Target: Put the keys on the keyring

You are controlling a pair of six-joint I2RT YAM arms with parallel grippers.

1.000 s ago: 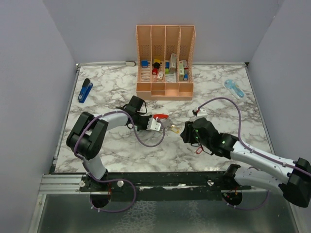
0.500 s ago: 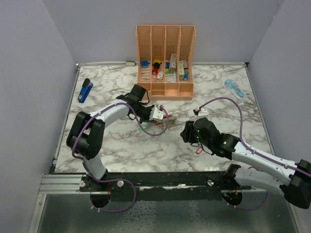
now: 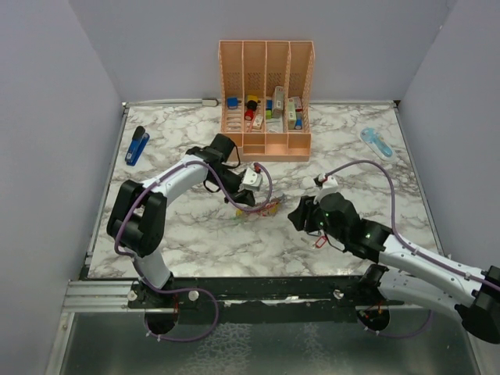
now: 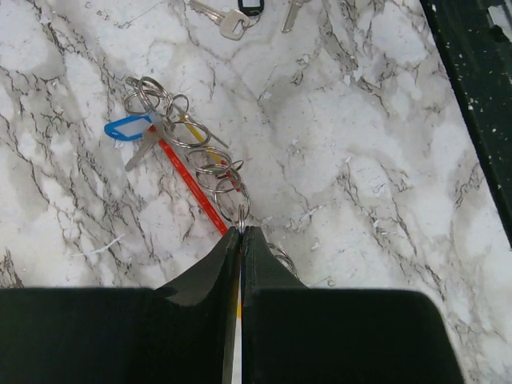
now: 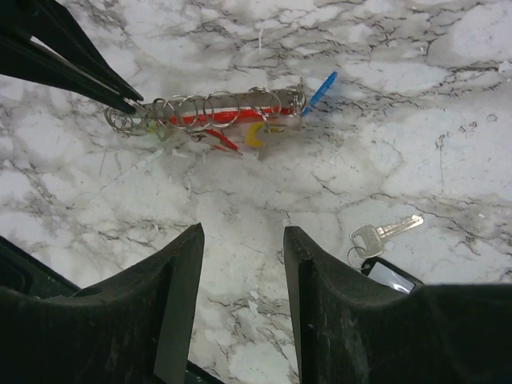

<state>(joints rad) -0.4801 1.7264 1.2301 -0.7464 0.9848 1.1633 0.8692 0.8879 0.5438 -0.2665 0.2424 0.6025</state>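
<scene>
Keyring (image 3: pixel 264 207): is held up off the table (image 3: pixel 180 234) by the left gripper, about midway between the left and right edges and slightly nearer the near edge than the far one. In the right wrist view its red bar (image 5: pixel 216 118) runs roughly level, threaded through a row of split rings (image 5: pixel 188 108). A blue-tagged key (image 5: pixel 320 92) sticks out at one end and a yellow tag (image 5: pixel 254 134) lies against its near side.

Left gripper (image 3: pixel 244 199): reaches in from the left edge side and points down at the keyring. In its own wrist view the jaws are pressed fully together, with the tips (image 4: pixel 241 232) meeting at one split ring (image 4: pixel 232 196) of the chain. That ring is nipped between them. The blue-tagged key (image 4: pixel 128 128) lies at the far end of the chain from the tips.

Right gripper (image 3: pixel 299 215): just right of the keyring, apart from it. The jaws stand partly open, with fingers (image 5: pixel 180 296) on either side of bare marble, and they hold nothing.

Loose keys: one silver key (image 5: pixel 384 232) with a black tag (image 5: pixel 388 276) lies on the table close beside the right-hand finger, not touching the keyring. The left wrist view shows a second loose key (image 4: pixel 292 12) beside it.

Other items: a pink organiser (image 3: pixel 266 78) stands at the far edge, and a blue stapler (image 3: pixel 137 145) lies near the left edge.
</scene>
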